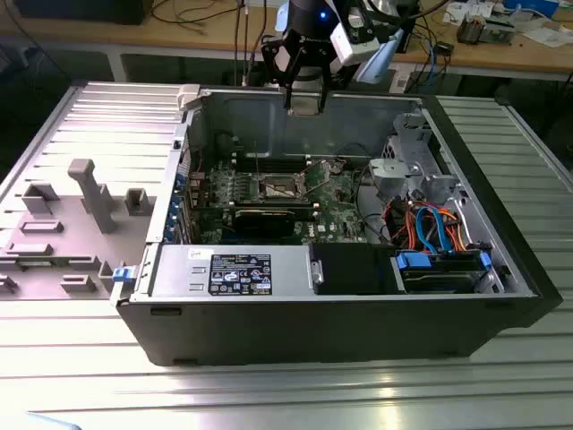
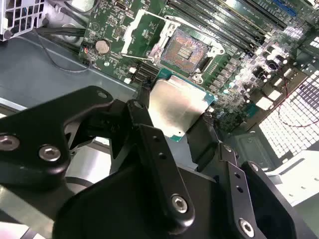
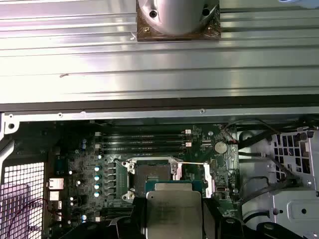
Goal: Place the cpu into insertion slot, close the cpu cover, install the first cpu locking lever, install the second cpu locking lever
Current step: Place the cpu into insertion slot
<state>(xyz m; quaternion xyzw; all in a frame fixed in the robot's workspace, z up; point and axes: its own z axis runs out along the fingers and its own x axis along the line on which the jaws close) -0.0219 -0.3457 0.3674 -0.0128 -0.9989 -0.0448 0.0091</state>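
One large dark metal computer case (image 1: 313, 322) lies open on its side on a ribbed aluminium table (image 1: 269, 394), with a green circuit board (image 1: 340, 215) flat on its floor. Over the case's far wall in the exterior view hangs the black two-fingered gripper (image 2: 175, 119), its fingers (image 2: 142, 117) pinching the cpu (image 2: 174, 102), a small flat square chip with a silver-grey metal top, by two opposite edges. In both wrist views the chip is held in the air above the board, just beside the insertion slot (image 2: 187, 50), a small square socket with a dark centre and a silvery rim that lies bare. The cpu cover (image 2: 128, 31), a thin silvery frame plate with a cut-out centre, is swung open away from the socket on its hinge.
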